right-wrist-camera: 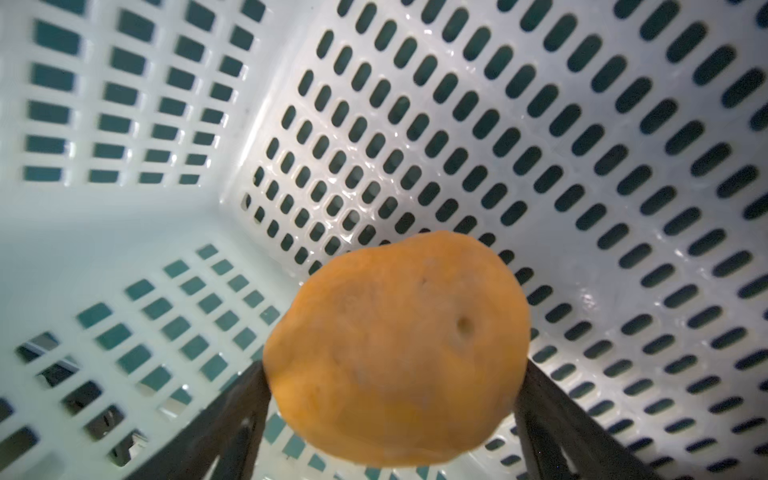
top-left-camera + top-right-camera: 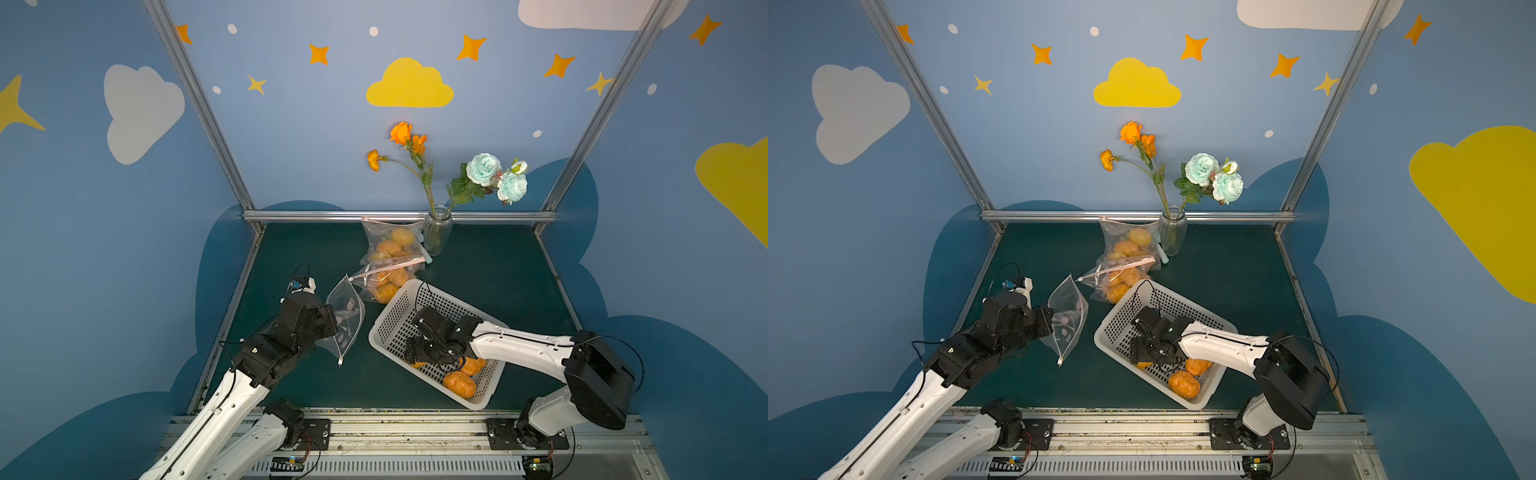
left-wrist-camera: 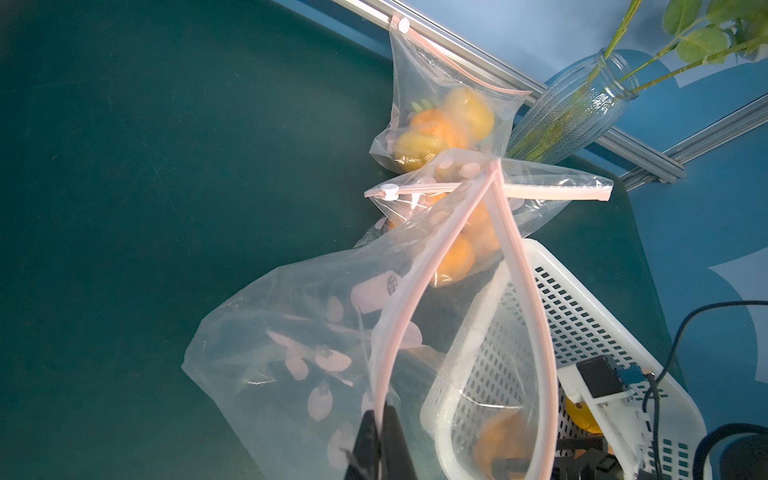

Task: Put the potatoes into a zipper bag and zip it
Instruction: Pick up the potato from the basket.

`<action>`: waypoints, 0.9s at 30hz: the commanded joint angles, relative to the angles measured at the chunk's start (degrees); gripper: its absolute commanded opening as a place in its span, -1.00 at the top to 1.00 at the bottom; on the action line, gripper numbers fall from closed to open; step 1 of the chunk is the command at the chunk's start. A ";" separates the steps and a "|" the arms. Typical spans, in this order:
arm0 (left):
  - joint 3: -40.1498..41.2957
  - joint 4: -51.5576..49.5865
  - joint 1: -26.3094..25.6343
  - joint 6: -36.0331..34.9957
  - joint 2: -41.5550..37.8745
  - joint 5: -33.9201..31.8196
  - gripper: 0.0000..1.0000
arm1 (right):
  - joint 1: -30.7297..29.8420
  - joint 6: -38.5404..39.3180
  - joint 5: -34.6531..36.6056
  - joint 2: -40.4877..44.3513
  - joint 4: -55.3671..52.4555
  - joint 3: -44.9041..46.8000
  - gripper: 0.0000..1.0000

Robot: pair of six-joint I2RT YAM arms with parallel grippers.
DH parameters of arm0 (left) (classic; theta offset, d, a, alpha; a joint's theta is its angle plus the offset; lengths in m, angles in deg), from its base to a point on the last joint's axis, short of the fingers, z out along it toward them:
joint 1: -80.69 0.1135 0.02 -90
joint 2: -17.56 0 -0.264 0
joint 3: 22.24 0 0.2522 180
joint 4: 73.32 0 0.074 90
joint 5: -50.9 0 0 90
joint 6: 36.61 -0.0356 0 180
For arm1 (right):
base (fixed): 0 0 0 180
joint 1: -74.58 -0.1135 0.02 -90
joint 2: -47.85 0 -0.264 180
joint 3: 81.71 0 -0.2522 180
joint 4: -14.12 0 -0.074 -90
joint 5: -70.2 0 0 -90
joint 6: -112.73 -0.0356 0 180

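Note:
My left gripper [image 3: 380, 415] is shut on the pink zipper rim of a clear zipper bag [image 3: 291, 353], holding it up with its mouth gaping; in both top views the bag [image 2: 347, 320] [image 2: 1069, 320] hangs from that gripper [image 2: 332, 320] left of the basket. My right gripper [image 1: 392, 374] reaches into the white basket [image 2: 415, 284]. Its jaws stand wide, closed on an orange potato [image 1: 395, 349] that touches both fingers. Two more potatoes [image 2: 459, 384] [image 2: 473, 365] lie in the basket's near corner.
Two zipped bags with potatoes inside [image 2: 392, 245] [image 2: 386, 282] lie behind the basket. A glass vase of flowers [image 2: 436, 230] stands at the back rail. The basket's wall [image 3: 582, 316] is close to the held bag's mouth.

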 commanded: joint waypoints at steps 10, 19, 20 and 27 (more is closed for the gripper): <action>-0.01 -0.37 -0.23 0.24 -0.47 -0.43 0.94 | 2.51 0.21 -3.89 -1.66 5.52 2.60 -0.54; 0.15 -0.24 -0.22 0.24 -0.54 -0.27 0.94 | 3.66 1.48 -1.66 5.82 4.67 3.00 -0.20; 0.17 -0.22 -0.23 0.30 -0.54 -0.23 0.94 | 3.75 1.72 -1.11 6.55 4.35 2.84 -0.17; 0.69 1.72 -0.58 -0.62 -0.71 3.34 0.94 | 4.21 4.80 1.44 10.67 2.93 0.03 -0.03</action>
